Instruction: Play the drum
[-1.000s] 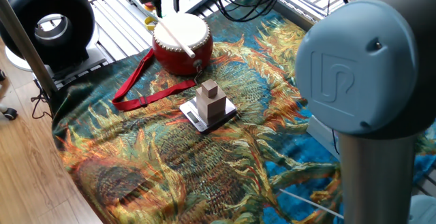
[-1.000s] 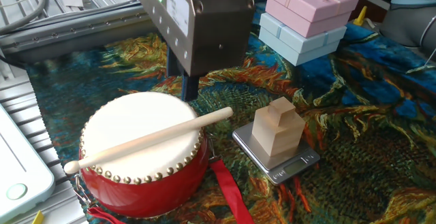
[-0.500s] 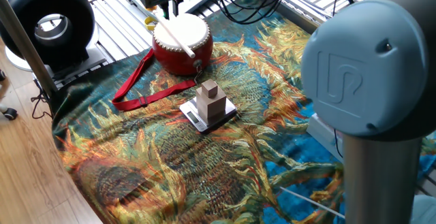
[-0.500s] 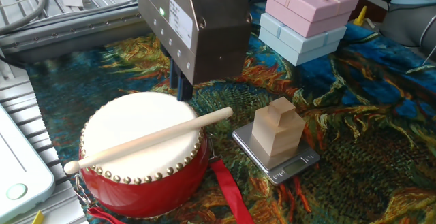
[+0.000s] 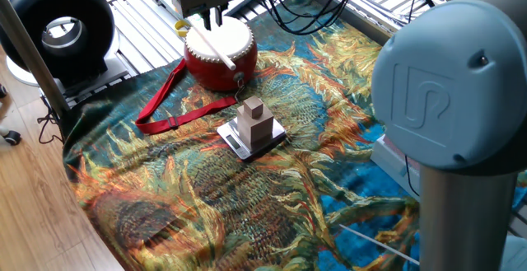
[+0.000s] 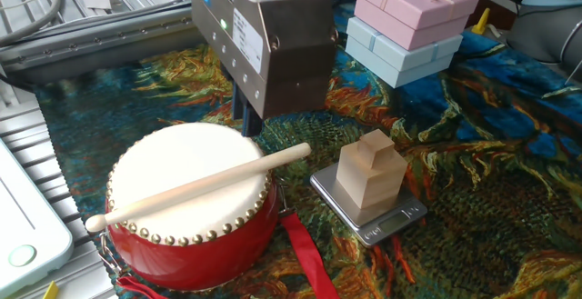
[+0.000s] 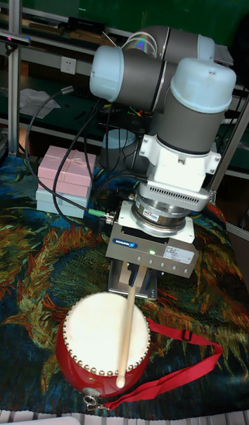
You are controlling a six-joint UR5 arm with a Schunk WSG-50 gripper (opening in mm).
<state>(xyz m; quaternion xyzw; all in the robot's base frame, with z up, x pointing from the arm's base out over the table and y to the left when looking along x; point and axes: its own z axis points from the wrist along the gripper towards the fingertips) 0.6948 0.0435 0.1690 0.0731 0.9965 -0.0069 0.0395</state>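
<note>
A robot's gripper (image 7: 136,278) hovers over the far rim of the drum (image 6: 189,203) on the cloth-covered counter (image 5: 189,189), its fingers' state unclear, above a loose drumstick (image 6: 198,186) that a misjudged descent could knock off.

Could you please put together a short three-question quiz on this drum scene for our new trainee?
1. True or false: the stick lies across the drum skin.
2. What does the wooden block stand on? A) pink box B) scale C) drum
3. Fill in: the gripper hangs over the drum's ____ edge in the tall view.

Key: 1 true; 2 B, the scale; 3 far.
</note>
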